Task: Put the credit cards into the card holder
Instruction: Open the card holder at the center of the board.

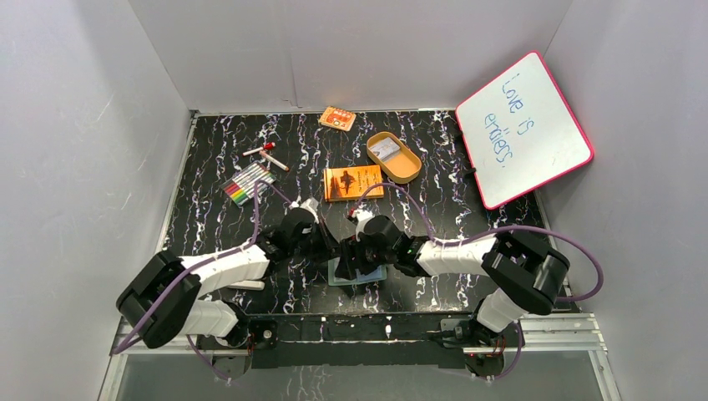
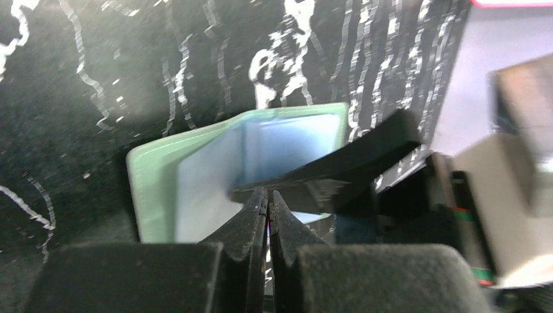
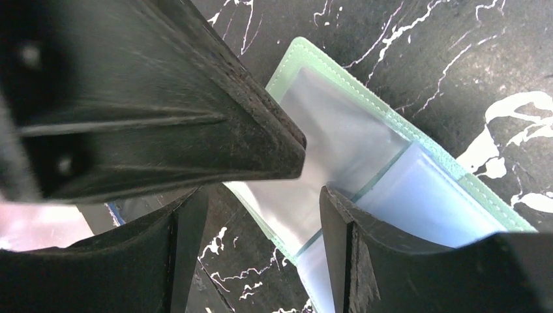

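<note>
Marbled black table (image 1: 209, 225) (card holder (image 2: 153, 189) atop), grey walls (image 1: 83, 125), perhaps board.

Mint-green card holder (image 2: 151, 176), black white-veined table (image 1: 209, 219), orange book (image 1: 353, 182)

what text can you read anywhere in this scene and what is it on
"Love is endless." in blue handwriting on the whiteboard; the last word is less clear.
Orange book: cover print too small to read.
Small orange card: too small to read.
Marker pack: labels too small to read.
</note>
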Action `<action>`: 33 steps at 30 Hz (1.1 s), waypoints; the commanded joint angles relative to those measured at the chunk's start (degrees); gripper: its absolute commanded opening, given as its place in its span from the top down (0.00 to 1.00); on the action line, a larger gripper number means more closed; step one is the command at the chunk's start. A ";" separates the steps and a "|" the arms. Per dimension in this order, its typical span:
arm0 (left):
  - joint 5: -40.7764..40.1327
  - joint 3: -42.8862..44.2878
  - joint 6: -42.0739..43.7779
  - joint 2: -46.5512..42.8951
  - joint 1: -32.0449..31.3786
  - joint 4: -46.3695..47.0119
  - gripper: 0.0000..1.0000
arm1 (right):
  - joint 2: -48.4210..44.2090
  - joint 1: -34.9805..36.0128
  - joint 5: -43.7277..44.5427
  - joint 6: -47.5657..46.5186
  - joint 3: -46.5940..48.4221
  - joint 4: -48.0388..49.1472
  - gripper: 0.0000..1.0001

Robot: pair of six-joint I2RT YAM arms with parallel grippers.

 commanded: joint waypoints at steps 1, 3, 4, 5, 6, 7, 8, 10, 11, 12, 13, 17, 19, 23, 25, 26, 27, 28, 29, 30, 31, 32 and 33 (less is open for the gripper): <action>2.37 -2.88 -0.30 1.40 0.28 3.48 1.00 | -2.73 0.20 0.81 0.21 -2.00 1.01 0.28; 1.95 -3.96 0.22 2.06 0.26 3.59 1.00 | -4.33 0.15 1.70 1.07 -3.08 0.32 0.28; 1.60 -4.48 0.47 2.41 0.25 3.32 1.00 | -5.32 0.18 2.52 1.65 -3.68 -0.09 0.28; 1.26 -5.00 0.88 2.68 0.25 3.20 1.00 | -6.43 0.18 3.40 2.54 -4.48 -0.45 0.28; 1.11 -5.58 1.08 2.88 0.27 3.38 1.00 | -7.63 0.16 4.50 3.29 -5.33 -0.80 0.29; 0.96 -6.21 1.23 3.01 0.25 3.58 1.00 | -8.73 0.18 6.18 4.21 -6.13 -1.35 0.29; 0.79 -6.73 1.36 3.23 0.29 3.76 1.00 | -10.01 0.23 7.50 5.24 -6.93 -2.15 0.30; 0.59 -7.45 1.77 3.66 0.32 4.43 1.00 | -11.63 0.17 9.15 7.24 -7.85 -4.09 0.31; 0.49 -7.61 2.04 3.98 0.26 4.60 1.00 | -12.45 0.16 11.25 7.96 -8.46 -4.51 0.31; 0.34 -7.63 2.31 4.40 0.27 4.74 1.00 | -13.26 0.12 12.41 8.55 -9.16 -4.63 0.32; 0.29 -7.65 2.53 4.89 0.31 4.91 1.00 | -13.86 0.13 13.32 9.26 -9.52 -5.33 0.32; 0.62 -6.95 3.74 7.74 0.26 5.47 1.00 | -14.79 -0.03 16.30 10.45 -9.50 -9.23 0.36; 0.72 -6.70 4.46 8.84 0.25 5.71 1.00 | -14.84 -0.35 16.82 10.65 -9.41 -10.65 0.37; 0.04 -5.69 5.63 10.62 0.25 5.42 1.00 | -16.02 -1.31 15.99 11.01 -10.36 -10.69 0.40; -0.50 -4.59 6.43 11.51 0.26 4.85 1.00 | -16.76 -1.53 13.96 11.12 -10.78 -9.68 0.42; -0.79 -3.88 6.86 11.93 0.36 4.59 1.00 | -17.21 -1.56 13.01 11.37 -11.03 -8.83 0.42; -0.99 -3.14 7.28 12.43 0.34 4.43 1.00 | -17.80 -1.54 12.22 11.59 -11.31 -7.89 0.42; -1.22 -2.20 7.72 13.01 0.38 4.19 1.00 | -18.12 -1.53 11.68 11.80 -11.52 -7.08 0.42; -1.52 -1.32 8.20 13.66 0.36 3.90 1.00 | -18.32 -1.59 10.93 12.08 -11.43 -6.45 0.42; -1.73 -0.29 8.55 14.36 0.37 3.66 1.00 | -18.19 -1.53 10.63 12.31 -11.13 -6.27 0.42; -1.92 0.70 9.00 15.04 0.41 3.46 1.00 | -17.91 -1.53 10.50 12.41 -10.70 -6.32 0.42; -1.99 1.54 9.36 15.86 0.54 3.22 1.00 | -17.51 -1.58 10.49 12.35 -10.38 -6.25 0.42; -2.02 2.37 9.72 16.63 0.63 3.10 1.00 | -16.97 -1.53 10.44 12.38 -10.19 -5.94 0.42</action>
